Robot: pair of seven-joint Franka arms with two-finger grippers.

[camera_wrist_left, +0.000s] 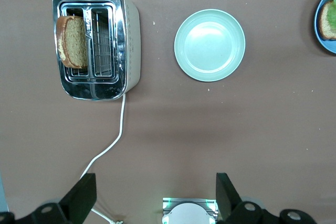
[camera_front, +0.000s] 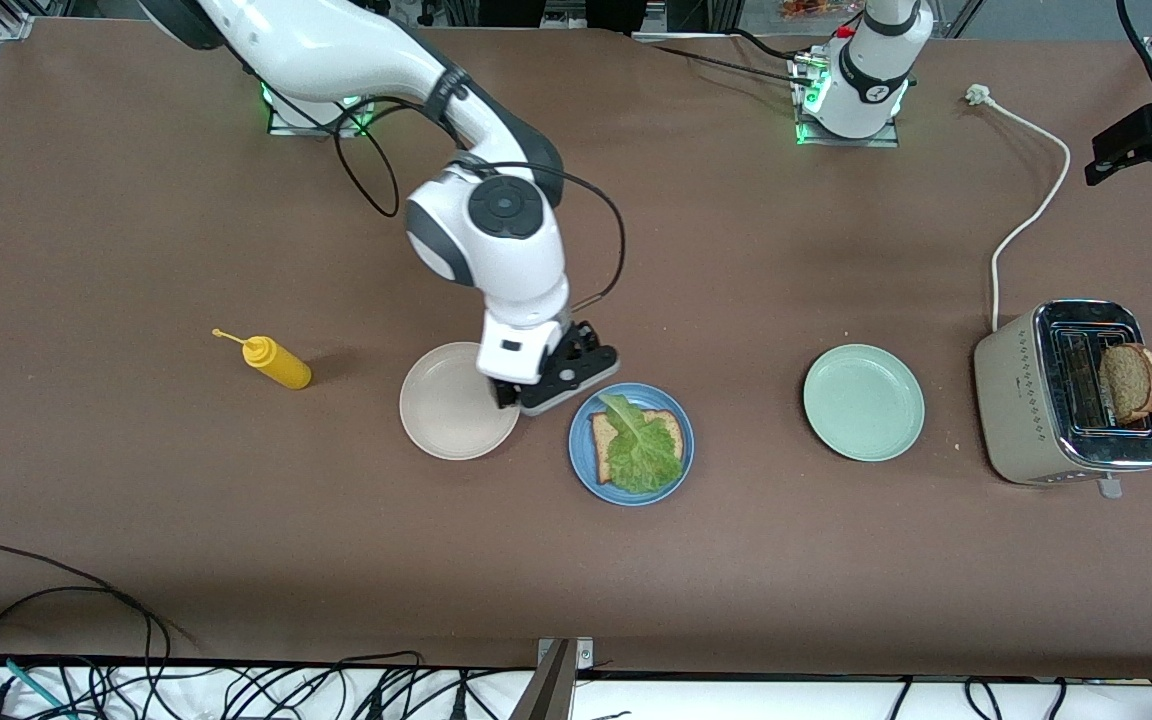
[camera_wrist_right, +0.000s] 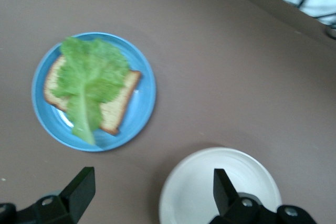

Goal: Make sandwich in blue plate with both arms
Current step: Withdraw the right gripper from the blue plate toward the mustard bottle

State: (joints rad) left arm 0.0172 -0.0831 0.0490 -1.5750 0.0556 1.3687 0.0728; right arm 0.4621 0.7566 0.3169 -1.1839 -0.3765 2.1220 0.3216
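Surface: brown table (camera_front: 236,540), cables along the edge nearest the front camera, robot bases along the edge farthest from it.
Blue plate: blue plate (camera_front: 631,444) in mid-table, just beside the cream plate (camera_front: 456,402), toward the left arm's end from it.
Sandwich so far: one bread slice (camera_front: 671,430) flat on the blue plate, lettuce leaf (camera_front: 640,448) laid over it and hanging a bit past the crust; looks like the base layers are done and only the top slice is missing.
Second slice: second bread slice (camera_front: 1131,381) stands in a slot of the toaster (camera_front: 1021,405) at the left arm's end, sticking up so it can be grabbed.
Right gripper: right gripper (camera_front: 536,395) well above the gap between cream plate and blue plate, fingers apart, nothing between them; probably just let go of the lettuce.
Left gripper: left gripper (camera_wrist_left: 152,203) high over the table near its own base, at the right edge of the front view, fingers spread wide and empty, looking down on toaster and mint plate (camera_front: 863,402); placed well for fetching the toast.
Other: yellow bottle (camera_front: 276,362) lies toward the right arm's end, well apart from the plates, unused.
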